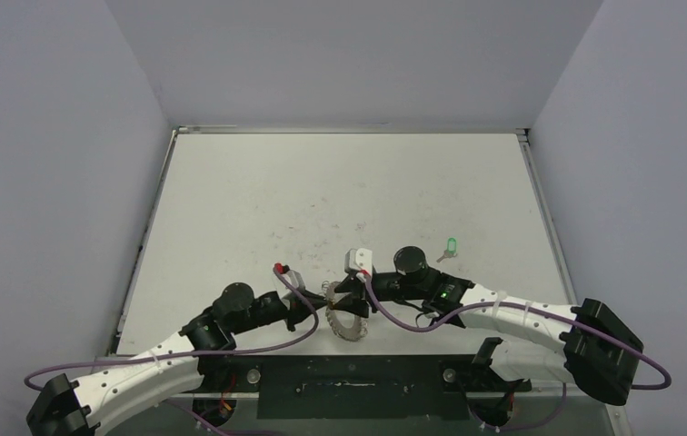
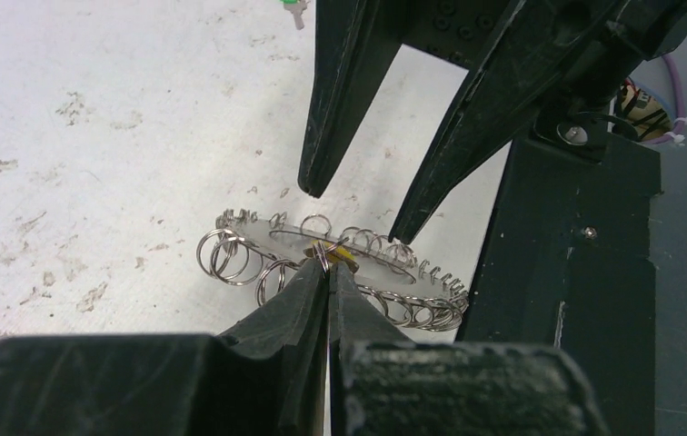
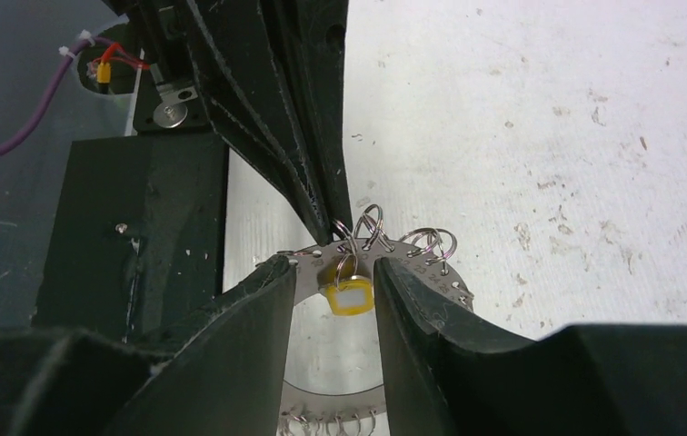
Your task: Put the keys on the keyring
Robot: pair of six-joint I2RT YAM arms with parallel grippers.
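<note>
Keyring (image 1: 347,320) sits at the near edge of the table (image 1: 322,191), right btw the two arms. Left gripper (image 2: 328,271) is clamped tight on one of the little wire loops (image 3: 431,242) along the ring's rim, no gap at the tips, so it's holding the ring steady. And look, yellow key (image 3: 351,296) is hanging off a loop just beside that pinch, coloured head dangling! Right gripper (image 3: 331,272) has its jaws partway apart, one each side of that key. It doesn't look to be pinching it, tho one finger is v. close and I can't rule out a touch. So I'd call the first key on.

Green key (image 1: 452,245) is another story: it's lying alone on the table, well apart from the ring, out past the right arm's wrist. That's the half left, I reckon: pick it up, bring it over, thread it on a loop. Approx halfway thru.
</note>
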